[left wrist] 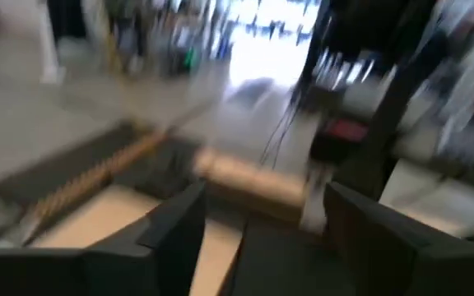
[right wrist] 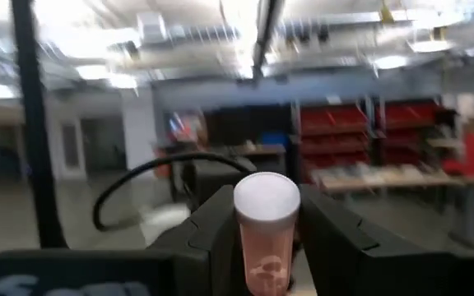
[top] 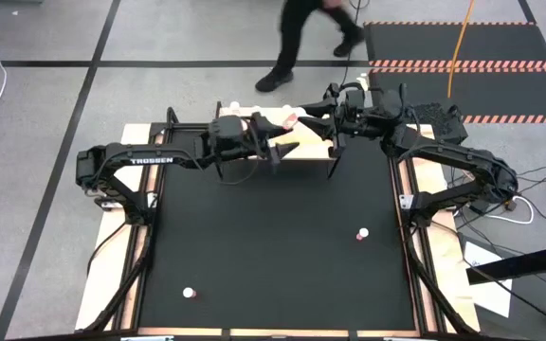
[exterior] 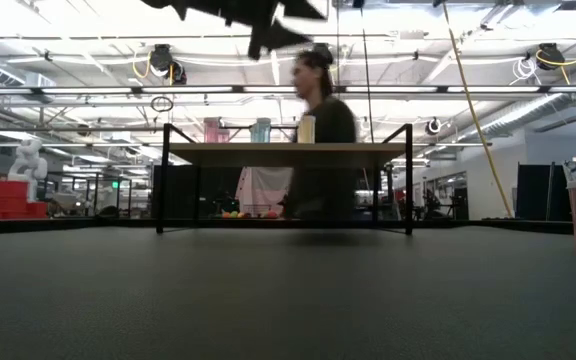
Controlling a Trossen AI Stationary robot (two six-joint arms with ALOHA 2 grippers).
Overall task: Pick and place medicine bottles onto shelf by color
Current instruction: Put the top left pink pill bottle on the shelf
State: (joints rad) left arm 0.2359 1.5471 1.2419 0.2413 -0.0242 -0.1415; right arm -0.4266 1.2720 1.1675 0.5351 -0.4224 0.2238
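Right gripper (right wrist: 266,247) has its fingers clamped on a pink bottle (right wrist: 265,234) up over the shelf (top: 303,150); it should go down upright beside the pink one (exterior: 212,131). Left gripper (left wrist: 257,238) hovers there too, fingers apart, empty.

Person (exterior: 320,130) behind table, perhaps walking

Grey concrete floor (top: 45,57) taped with black lines, hazard-edged black mats (top: 463,43) — bright ceiling strip lights (exterior: 88,45), red shelving (right wrist: 360,136) beyond.
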